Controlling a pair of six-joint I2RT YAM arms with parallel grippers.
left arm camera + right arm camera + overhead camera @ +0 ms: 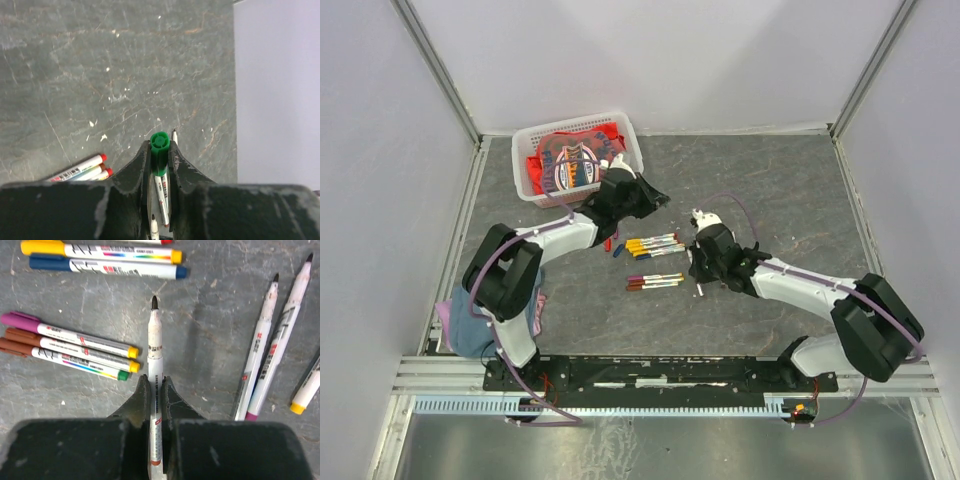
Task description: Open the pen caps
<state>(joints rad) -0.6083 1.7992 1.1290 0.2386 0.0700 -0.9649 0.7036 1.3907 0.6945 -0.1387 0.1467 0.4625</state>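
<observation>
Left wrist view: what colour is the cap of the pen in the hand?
Green; the cap shows best in the left wrist view.

The table [790, 190] is dark grey, veined pale. Near the white basket [633, 138] of red cloth [538, 170] (blue-and-orange logo), white pens [655, 245] wear yellow, blue, purple and brown pen caps [42, 247]. The black left gripper [160, 149] has a green cap [160, 141], the right gripper [156, 382] a black-tipped pen [155, 340].

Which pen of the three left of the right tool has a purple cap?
The uppermost pen of the three; its cap is purple, while both pens below it carry brown caps.
</observation>
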